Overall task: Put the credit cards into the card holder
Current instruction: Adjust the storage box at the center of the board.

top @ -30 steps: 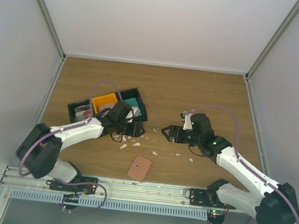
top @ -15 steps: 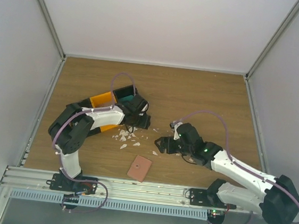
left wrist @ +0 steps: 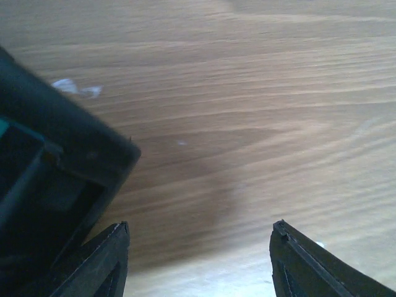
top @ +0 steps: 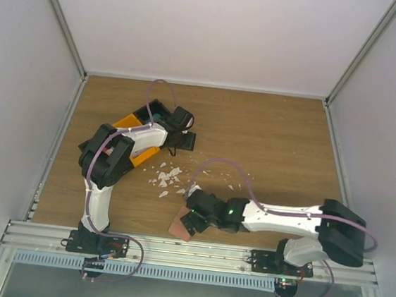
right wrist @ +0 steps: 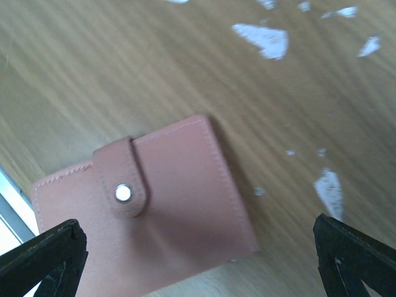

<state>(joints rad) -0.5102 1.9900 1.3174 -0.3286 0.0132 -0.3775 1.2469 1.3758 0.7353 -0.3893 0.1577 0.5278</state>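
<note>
Light is soft and even, both wrist views are blurred, and the salmon-pink leather-like card holder (right wrist: 154,210) throws a mild shadow on the brown wooden table (right wrist: 93,62).

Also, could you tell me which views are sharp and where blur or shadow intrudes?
Top external: evenly lit, fairly sharp. Left wrist: soft, the black bin nearly featureless, a shadow on the table beside it. Right wrist: slightly blurred, yet the card holder and its snap read clearly.
</note>
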